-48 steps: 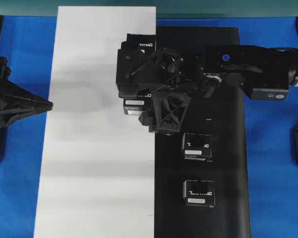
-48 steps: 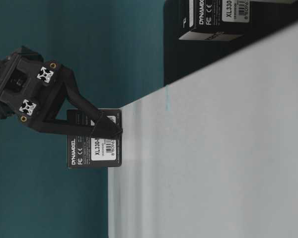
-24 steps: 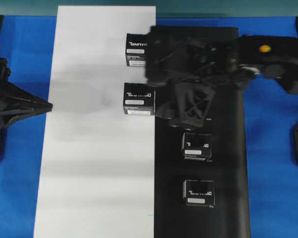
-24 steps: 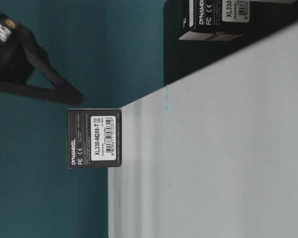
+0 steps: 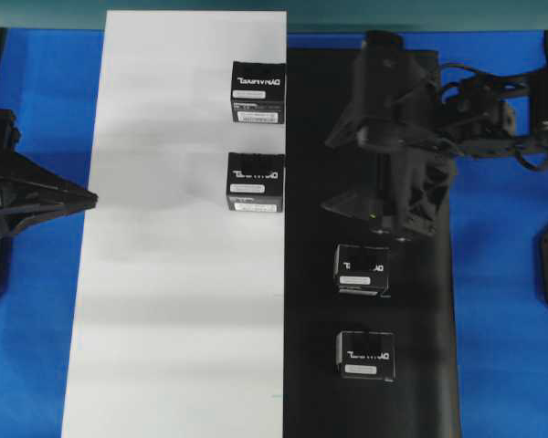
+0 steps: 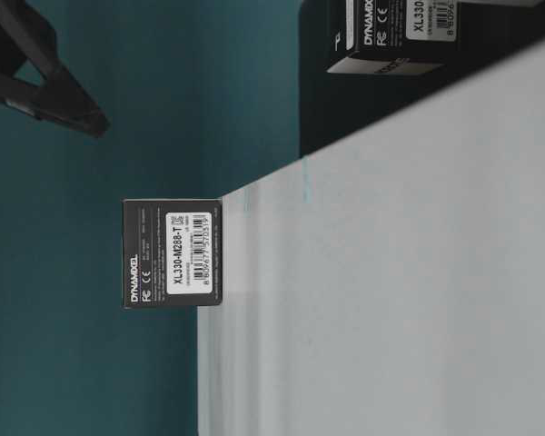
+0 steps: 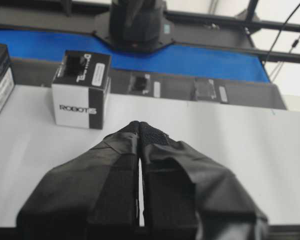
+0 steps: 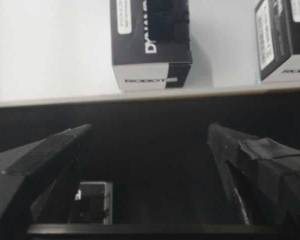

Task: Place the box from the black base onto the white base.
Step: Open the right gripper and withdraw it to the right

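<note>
Right end effector (image 5: 384,178) raised, jaws spread wide, nothing between them; arm reaches in from the overhead view's right edge, wrist bent so the fingers (image 8: 45,160) point toward that view's left. Left end effector (image 5: 78,193) parked high at the overhead view's left edge, fingers (image 7: 115,170) pressed together, empty, pointing toward that view's right.

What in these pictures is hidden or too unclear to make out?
- Overhead view: the right gripper hangs over the black base, hiding the stretch beneath it.
- Table-level view: the box on the black base is cut off by the top edge.
- Right wrist view: a box on the white base is cropped by the right edge; the lettering is blurred.
- Left wrist view: the shut left gripper hides the board below.
</note>
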Motion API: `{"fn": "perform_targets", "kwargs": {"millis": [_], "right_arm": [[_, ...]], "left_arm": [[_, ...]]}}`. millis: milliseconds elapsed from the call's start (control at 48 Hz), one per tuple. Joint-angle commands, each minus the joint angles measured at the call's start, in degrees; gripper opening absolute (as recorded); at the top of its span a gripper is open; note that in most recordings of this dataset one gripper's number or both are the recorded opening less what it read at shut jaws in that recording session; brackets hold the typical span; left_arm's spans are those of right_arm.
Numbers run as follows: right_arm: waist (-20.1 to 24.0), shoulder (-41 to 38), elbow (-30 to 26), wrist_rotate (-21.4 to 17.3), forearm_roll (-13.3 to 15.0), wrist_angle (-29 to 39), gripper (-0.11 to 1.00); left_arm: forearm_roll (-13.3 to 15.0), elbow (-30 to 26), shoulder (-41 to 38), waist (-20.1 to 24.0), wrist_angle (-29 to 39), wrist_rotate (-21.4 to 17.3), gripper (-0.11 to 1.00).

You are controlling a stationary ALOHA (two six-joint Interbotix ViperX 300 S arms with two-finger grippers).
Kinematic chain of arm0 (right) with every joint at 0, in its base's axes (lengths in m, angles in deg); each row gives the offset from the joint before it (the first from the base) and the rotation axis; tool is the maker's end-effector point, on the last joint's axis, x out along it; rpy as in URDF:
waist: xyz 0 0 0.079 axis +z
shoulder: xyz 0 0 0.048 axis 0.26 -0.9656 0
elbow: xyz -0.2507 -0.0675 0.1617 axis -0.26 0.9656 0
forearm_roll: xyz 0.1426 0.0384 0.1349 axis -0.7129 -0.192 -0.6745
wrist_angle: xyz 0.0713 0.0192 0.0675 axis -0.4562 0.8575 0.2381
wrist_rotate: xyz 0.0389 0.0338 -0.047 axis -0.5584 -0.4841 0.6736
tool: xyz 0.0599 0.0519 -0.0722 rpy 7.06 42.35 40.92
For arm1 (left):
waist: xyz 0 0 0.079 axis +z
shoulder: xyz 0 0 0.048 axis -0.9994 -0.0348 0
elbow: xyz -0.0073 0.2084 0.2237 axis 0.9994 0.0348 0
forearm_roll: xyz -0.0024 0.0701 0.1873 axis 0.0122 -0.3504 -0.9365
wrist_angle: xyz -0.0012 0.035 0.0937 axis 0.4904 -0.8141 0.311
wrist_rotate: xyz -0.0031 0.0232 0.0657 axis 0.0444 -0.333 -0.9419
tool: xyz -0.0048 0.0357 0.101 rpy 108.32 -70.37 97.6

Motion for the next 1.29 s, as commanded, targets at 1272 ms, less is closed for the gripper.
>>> {"fn": "perform_targets", "kwargs": {"millis": [1272], "right_arm": [[2.64,19.86,17.93,-2.81,-0.26,-12.39,1.00]], "left_arm": [[-0.09,-1.49,-1.23,-1.14,2.29,0.44,-0.01]]}}
